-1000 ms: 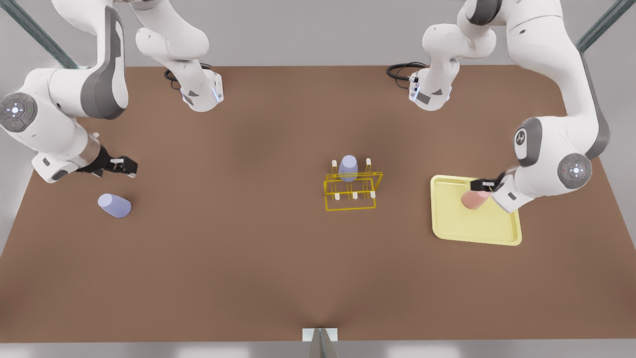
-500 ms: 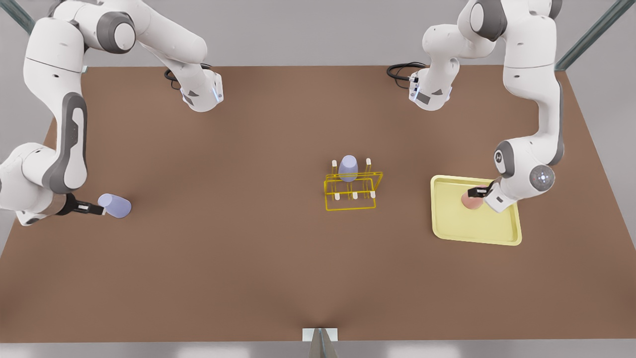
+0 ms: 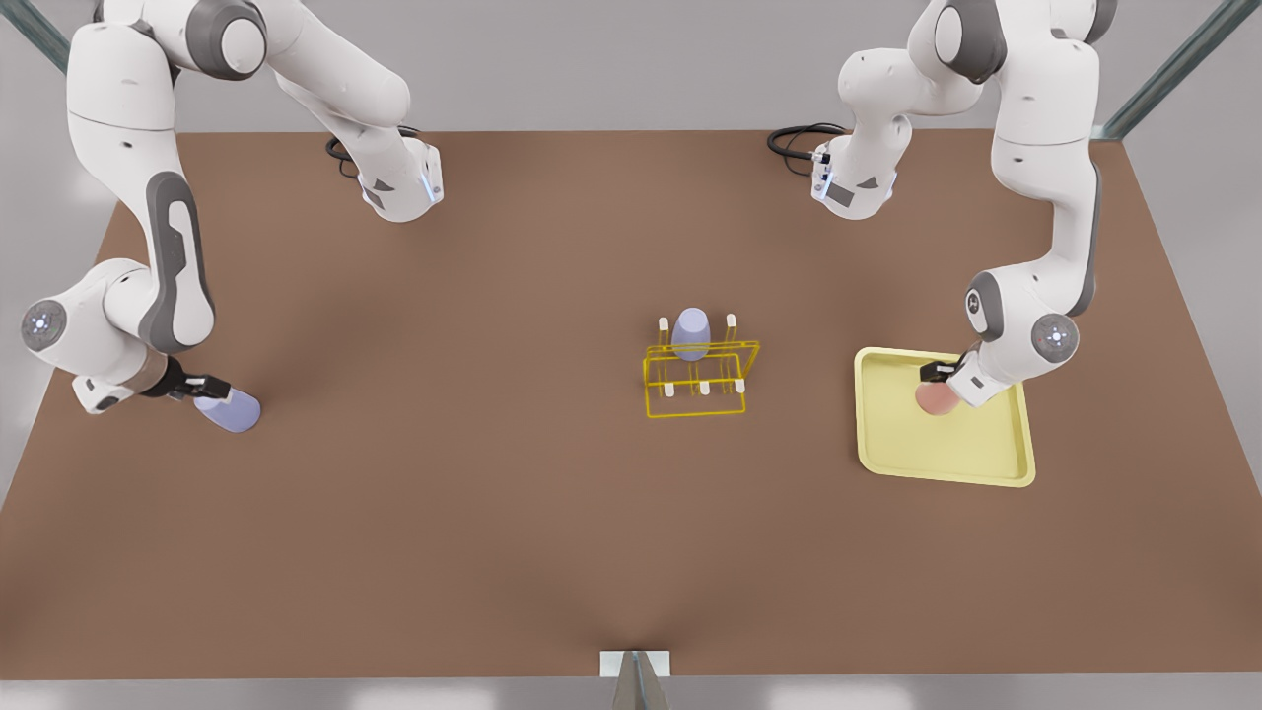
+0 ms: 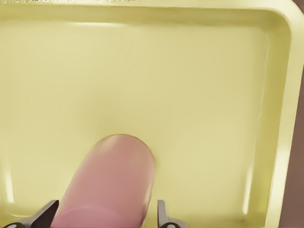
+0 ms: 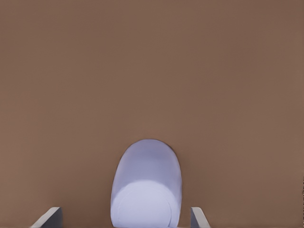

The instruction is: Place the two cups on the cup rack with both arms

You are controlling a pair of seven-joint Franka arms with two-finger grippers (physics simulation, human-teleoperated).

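Two white arms reach over a brown table (image 3: 493, 493). On the flat yellow tray (image 3: 946, 459), the left gripper (image 3: 937, 376) straddles the salmon cup (image 4: 111, 183) lying on its side, fingers spread, not touching. At the front view's left, the right gripper (image 3: 209, 386) brackets a toppled lavender cup (image 5: 146, 190) (fingers wide). Another lavender cup (image 3: 691, 333) sits inverted on the yellow rack (image 3: 695, 385).

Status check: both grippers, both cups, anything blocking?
Left gripper open around pink cup on tray. Right gripper open around lavender cup lying on table. Rack holds another lavender cup. Nothing blocking.
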